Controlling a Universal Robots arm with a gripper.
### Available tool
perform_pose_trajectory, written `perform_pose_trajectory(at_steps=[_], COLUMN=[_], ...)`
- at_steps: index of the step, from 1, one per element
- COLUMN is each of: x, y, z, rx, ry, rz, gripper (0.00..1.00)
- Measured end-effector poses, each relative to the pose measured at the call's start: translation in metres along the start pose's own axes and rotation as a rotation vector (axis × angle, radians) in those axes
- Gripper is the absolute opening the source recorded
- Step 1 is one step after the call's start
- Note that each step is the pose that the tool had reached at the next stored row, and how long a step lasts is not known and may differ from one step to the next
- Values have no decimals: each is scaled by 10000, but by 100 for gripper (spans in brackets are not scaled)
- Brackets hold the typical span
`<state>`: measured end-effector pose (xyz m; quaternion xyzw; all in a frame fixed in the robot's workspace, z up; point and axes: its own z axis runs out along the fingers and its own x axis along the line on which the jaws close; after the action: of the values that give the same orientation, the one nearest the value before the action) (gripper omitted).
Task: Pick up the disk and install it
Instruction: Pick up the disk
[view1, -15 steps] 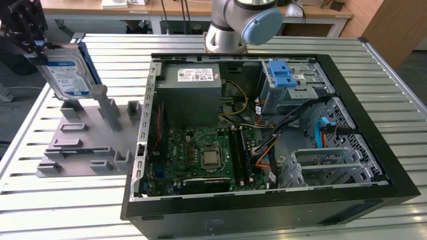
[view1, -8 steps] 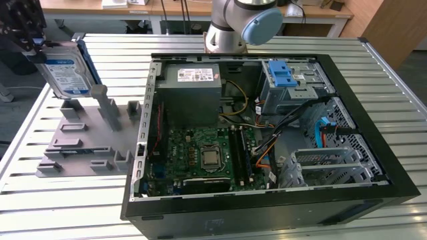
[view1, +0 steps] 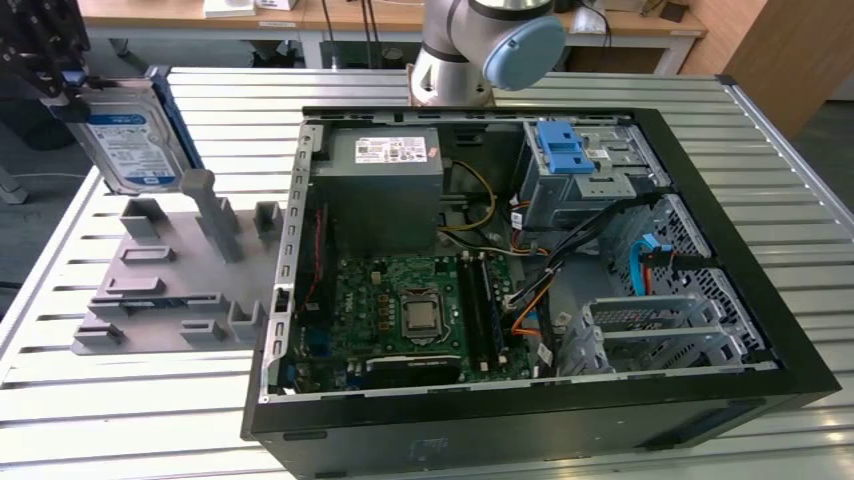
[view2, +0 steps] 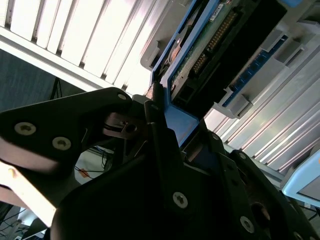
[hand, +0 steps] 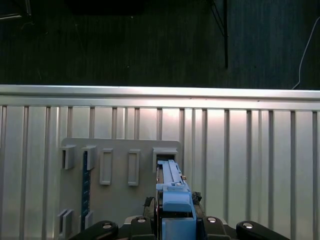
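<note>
The disk (view1: 127, 150) is a silver hard drive with a white-and-blue label in a blue carrier frame. It hangs upright at the exterior view's upper left, over the grey holder plate (view1: 167, 285). My gripper (view1: 70, 92) is shut on its upper end. In the first wrist view the carrier's blue edge (hand: 172, 192) runs out from between the fingers of the gripper (hand: 175, 222) toward an empty slot (hand: 165, 155) in the plate. The second wrist view shows the disk's circuit-board side (view2: 210, 55) clamped in the gripper (view2: 170, 125).
An open black computer case (view1: 747, 300) lies on the slatted metal table (view1: 160, 400). Inside are a metal drive bay with a blue latch (view1: 567, 150), a grey power supply box (view1: 387, 165) and the motherboard (view1: 414, 310). The arm's base (view1: 481, 50) stands behind the case.
</note>
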<state>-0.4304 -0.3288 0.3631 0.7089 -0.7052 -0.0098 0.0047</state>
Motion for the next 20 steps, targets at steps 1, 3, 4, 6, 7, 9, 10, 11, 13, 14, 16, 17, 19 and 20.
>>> perform_pose_trajectory(at_steps=[1, 3, 4, 6, 7, 9, 10, 11, 13, 14, 16, 17, 19, 20], x=[0, 0, 0, 0, 0, 0, 0, -1, -1, -1, -1, -1, -1, -1], y=[0, 1, 1, 1, 1, 2, 2, 2, 3, 3, 3, 3, 4, 4], z=[-7, -24, -32, -50, -58, -76, -86, -96, -116, -127, -152, -163, -185, -196], rx=[0, -1, -1, -1, 0, 0, -1, -1, 0, -1, -1, -1, -1, 0], ry=[-1, -4, -5, -7, -8, -10, -10, -10, -10, -10, -10, -10, -10, -10], rz=[0, 0, 0, 0, -1, 0, 0, 0, 0, 0, 0, -1, 0, 0], gripper=[36, 36, 36, 36, 36, 36, 36, 36, 36, 36, 36, 36, 36, 36])
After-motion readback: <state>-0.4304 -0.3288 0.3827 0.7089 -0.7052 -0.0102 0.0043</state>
